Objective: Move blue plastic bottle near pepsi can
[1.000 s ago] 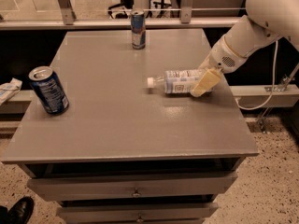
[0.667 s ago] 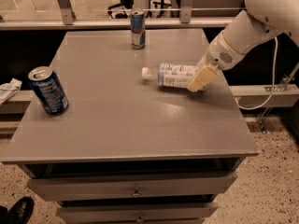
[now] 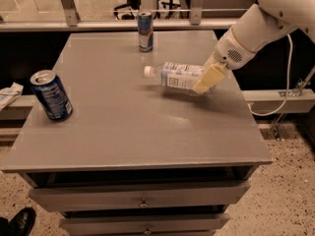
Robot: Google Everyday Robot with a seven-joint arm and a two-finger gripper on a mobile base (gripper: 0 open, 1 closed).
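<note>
The blue plastic bottle (image 3: 176, 75), clear with a white cap and a pale blue-and-white label, hangs level a little above the grey table (image 3: 128, 132), cap pointing left. My gripper (image 3: 205, 77) is shut on its right end, the cream finger (image 3: 209, 77) across its base. The pepsi can (image 3: 51, 95), wide and dark blue with white lettering and a silver top, stands upright near the table's left edge, far left of the bottle.
A slimmer blue-and-silver can (image 3: 145, 31) stands upright at the table's back centre. Drawers (image 3: 140, 200) run under the table's front. A black shoe (image 3: 19, 222) is on the floor at lower left. A white cable (image 3: 275, 107) hangs at the right.
My gripper has lifted the bottle off the table and carried it left and a little back. The two cans have not moved.
</note>
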